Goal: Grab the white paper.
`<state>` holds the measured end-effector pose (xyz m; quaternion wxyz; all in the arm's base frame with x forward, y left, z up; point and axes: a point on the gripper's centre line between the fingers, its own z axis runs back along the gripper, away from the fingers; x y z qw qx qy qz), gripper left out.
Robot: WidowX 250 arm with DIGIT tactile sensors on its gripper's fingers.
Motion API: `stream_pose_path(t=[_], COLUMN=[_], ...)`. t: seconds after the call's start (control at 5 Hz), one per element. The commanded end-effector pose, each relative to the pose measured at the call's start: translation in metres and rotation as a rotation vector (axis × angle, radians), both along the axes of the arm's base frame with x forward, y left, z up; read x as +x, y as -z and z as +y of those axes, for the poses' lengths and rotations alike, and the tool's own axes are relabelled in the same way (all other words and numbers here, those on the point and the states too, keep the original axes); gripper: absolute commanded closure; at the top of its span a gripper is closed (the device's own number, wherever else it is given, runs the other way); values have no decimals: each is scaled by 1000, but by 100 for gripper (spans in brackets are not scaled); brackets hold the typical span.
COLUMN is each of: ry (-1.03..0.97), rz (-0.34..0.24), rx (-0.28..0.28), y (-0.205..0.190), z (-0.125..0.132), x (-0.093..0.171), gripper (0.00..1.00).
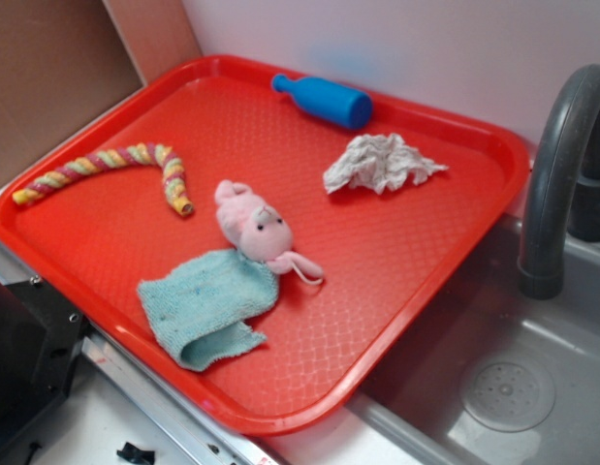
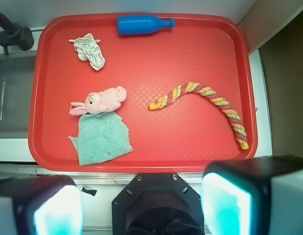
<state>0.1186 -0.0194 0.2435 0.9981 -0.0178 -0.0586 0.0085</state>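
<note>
The white paper is a crumpled wad lying on the red tray, near its far corner on the sink side. In the wrist view my gripper hangs high above the tray's near edge, well away from the paper. Its fingers stand wide apart with nothing between them, so it is open. The gripper does not show in the exterior view.
On the tray also lie a pink plush bunny, partly on a light-blue cloth, a blue bottle and a striped rope. A dark faucet and sink adjoin the tray.
</note>
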Motion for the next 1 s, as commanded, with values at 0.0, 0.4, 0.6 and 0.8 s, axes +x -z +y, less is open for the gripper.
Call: stream_pose_path(t=[0.0,0.4,0.6,0.8], ry=[0,113,178,213], rz=[0,-194,-239,-328], rx=[0,145,216,200], y=[0,30,44,62], z=[0,-23,-44,-66], x=[0,51,77,107], gripper=[0,0,0,0])
